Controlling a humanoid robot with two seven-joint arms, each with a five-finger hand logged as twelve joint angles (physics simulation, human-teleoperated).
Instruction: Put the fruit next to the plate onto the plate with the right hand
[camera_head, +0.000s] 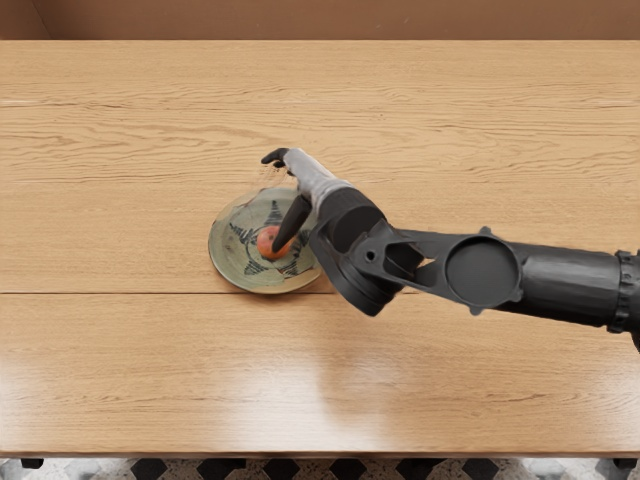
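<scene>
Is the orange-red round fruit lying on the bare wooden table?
No, the orange-red round fruit sits on the patterned greenish plate.

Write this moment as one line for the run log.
right hand: open over plate | fruit: on plate | left hand: out of view

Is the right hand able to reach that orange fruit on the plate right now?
Probably yes: the right hand is right above the plate, next to the fruit, with nothing visible between them.
</scene>
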